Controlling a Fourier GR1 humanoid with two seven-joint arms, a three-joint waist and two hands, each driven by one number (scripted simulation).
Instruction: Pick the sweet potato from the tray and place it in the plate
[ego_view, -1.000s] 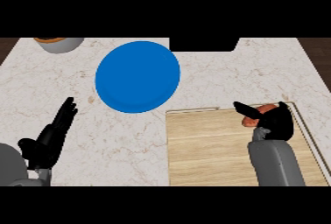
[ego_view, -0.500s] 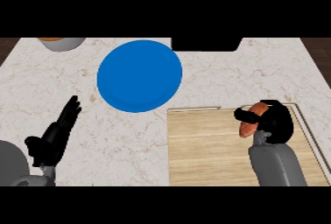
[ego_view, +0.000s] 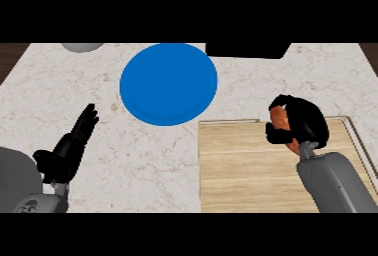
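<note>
An orange sweet potato (ego_view: 280, 119) sits in my right hand (ego_view: 304, 123), whose fingers curl round it above the far part of the wooden tray (ego_view: 251, 170). Much of the potato is hidden by the hand. The blue plate (ego_view: 168, 83) lies on the marble counter, to the left of and beyond that hand. My left hand (ego_view: 71, 148) rests open at the lower left, fingers straight and pointing away, apart from the plate.
A grey bowl (ego_view: 83, 47) shows at the counter's far left edge. A black block (ego_view: 247, 49) stands at the far edge, right of the plate. The tray's raised rim (ego_view: 353, 135) runs along its right side.
My right hand has risen and shifted left toward the plate with the sweet potato in it. The view has dropped slightly. The left hand stays where it was.
</note>
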